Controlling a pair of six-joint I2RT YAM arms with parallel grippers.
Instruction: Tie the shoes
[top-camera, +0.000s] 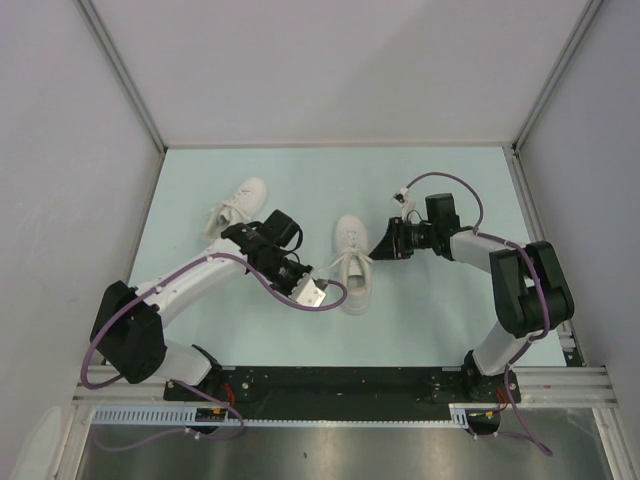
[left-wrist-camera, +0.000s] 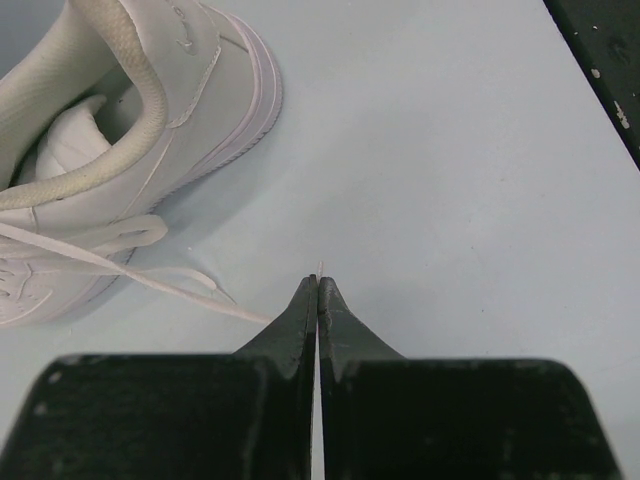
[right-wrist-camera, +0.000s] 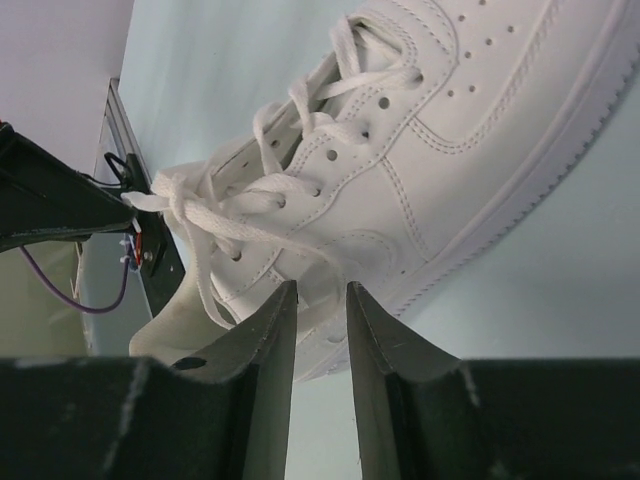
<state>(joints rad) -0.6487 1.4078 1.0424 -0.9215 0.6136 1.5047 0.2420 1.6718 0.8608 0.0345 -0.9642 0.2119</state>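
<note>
Pointing toe-far, heel-near, centre shoe (top-camera: 352, 262); its lace (left-wrist-camera: 150, 278) pinched in left fingers (left-wrist-camera: 298, 335)

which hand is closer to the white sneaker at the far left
Left. The left hand, shut on a thin white lace, is near-right of the far-left white lace-up sneaker, beside the second white sneaker. The right hand is farther, beyond that second sneaker.

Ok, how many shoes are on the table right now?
2. The centre shoe lies mid-table between the arms. The far-left shoe sits toward the back left, partly behind the left arm. No others show.
</note>
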